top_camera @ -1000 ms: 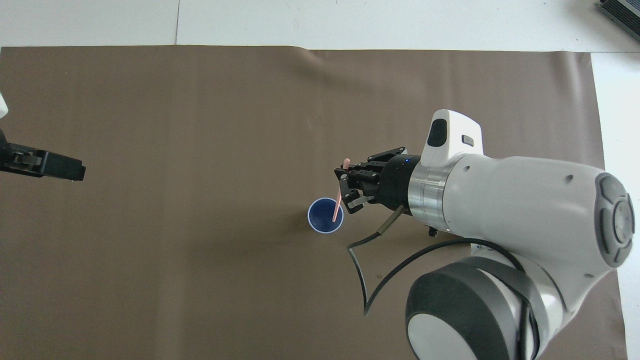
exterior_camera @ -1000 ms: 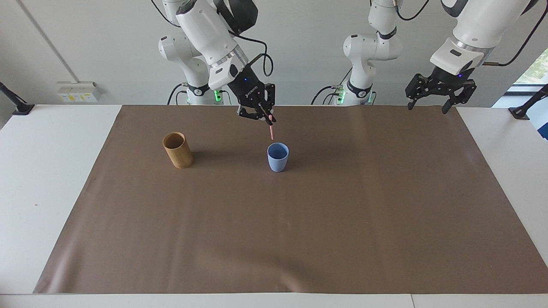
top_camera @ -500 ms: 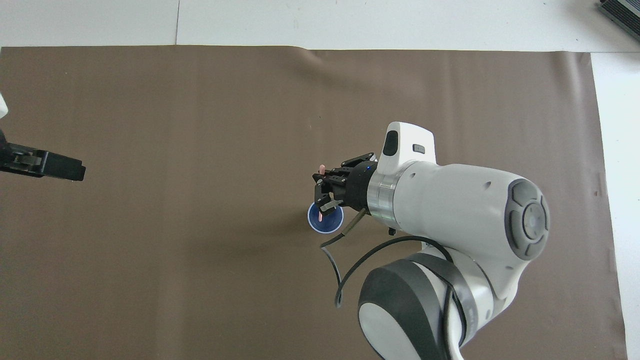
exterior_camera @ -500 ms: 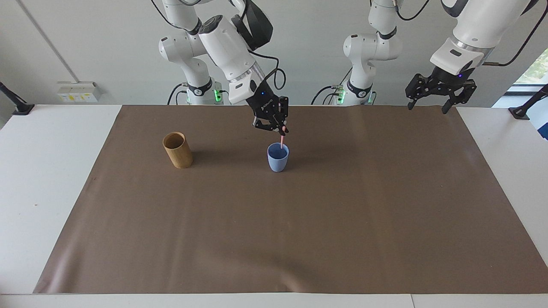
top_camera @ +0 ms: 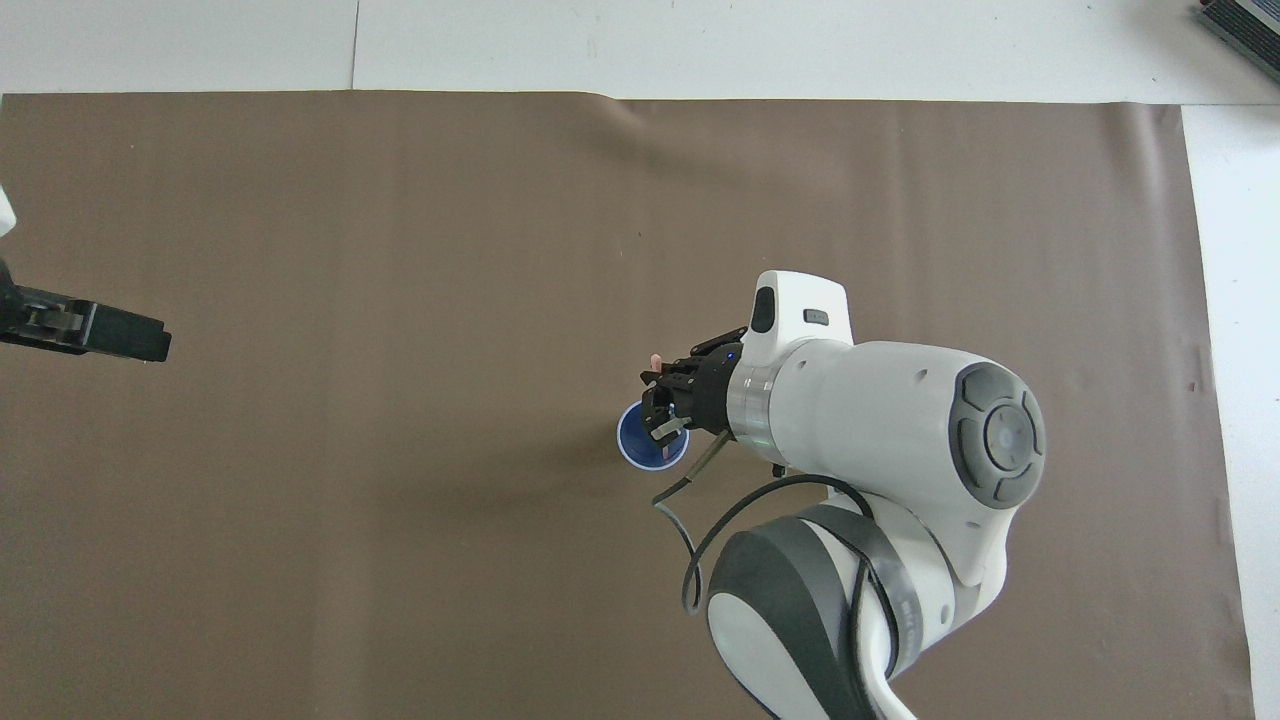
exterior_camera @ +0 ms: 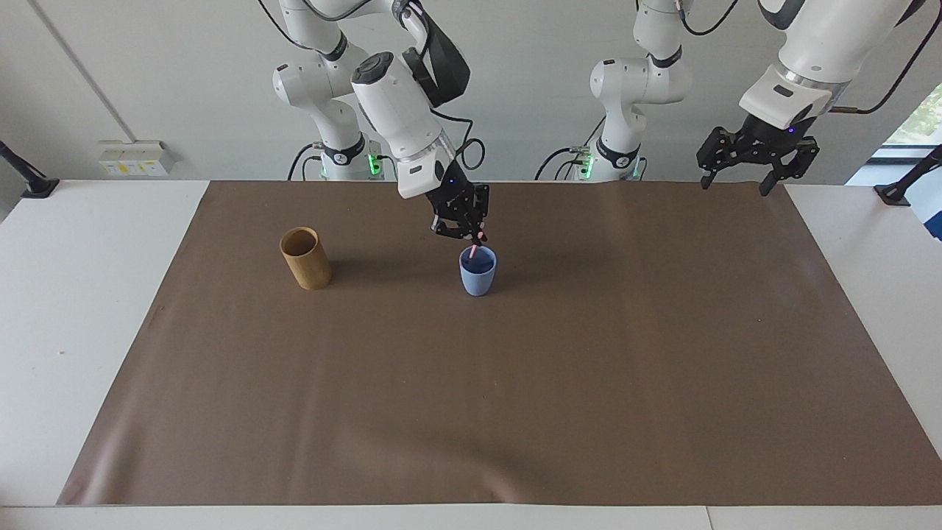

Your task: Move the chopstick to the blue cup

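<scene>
Brown matting (exterior_camera: 515,383) covers the white desk (exterior_camera: 73,294), and on it, mid-desk, stands the blue cup (exterior_camera: 477,276). A pink chopstick (exterior_camera: 478,244) stands steeply in its mouth, lower end inside the cup, upper end between the right gripper's (exterior_camera: 471,234) fingers, which are closed on it just above the rim. Toward the right arm's end stands a tan cup (exterior_camera: 305,259), upright, nothing visible in it. Fingers spread open, the left gripper (exterior_camera: 738,177) waits raised over the mat's corner.
</scene>
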You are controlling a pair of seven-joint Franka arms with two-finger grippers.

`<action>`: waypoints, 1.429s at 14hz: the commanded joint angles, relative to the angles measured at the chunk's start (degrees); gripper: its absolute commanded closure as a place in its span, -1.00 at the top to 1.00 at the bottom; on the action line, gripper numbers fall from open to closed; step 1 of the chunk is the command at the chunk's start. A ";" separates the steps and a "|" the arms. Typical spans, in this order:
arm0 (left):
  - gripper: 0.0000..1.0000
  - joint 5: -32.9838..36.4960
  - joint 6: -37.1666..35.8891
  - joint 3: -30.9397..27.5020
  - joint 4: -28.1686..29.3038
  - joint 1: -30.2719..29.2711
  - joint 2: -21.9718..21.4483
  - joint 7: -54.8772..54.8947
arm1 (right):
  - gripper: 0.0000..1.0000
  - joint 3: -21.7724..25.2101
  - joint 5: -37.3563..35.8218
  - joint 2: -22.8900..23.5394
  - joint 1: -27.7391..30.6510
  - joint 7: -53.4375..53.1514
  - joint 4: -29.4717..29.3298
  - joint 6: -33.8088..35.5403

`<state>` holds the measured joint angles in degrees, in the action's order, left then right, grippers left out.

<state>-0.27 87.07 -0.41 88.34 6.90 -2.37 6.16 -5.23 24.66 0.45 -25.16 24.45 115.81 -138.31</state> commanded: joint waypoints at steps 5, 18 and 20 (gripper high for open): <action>1.00 1.06 -1.20 0.67 -0.98 -0.92 0.26 -0.01 | 1.00 0.05 -0.93 -0.80 -0.33 -3.18 0.65 -0.38; 1.00 1.06 -1.20 0.67 -0.98 -0.92 0.17 -0.01 | 1.00 0.93 -25.76 -5.20 11.45 -21.85 -15.15 31.13; 1.00 1.06 -1.20 0.67 -0.98 -0.92 0.26 -0.01 | 1.00 0.84 -28.70 -5.11 11.45 -30.03 -17.27 35.81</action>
<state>-0.27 87.07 -0.41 88.34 6.90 -2.37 6.16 -3.76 -1.17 -5.06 -14.15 1.20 100.91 -106.19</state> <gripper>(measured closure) 0.000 0.000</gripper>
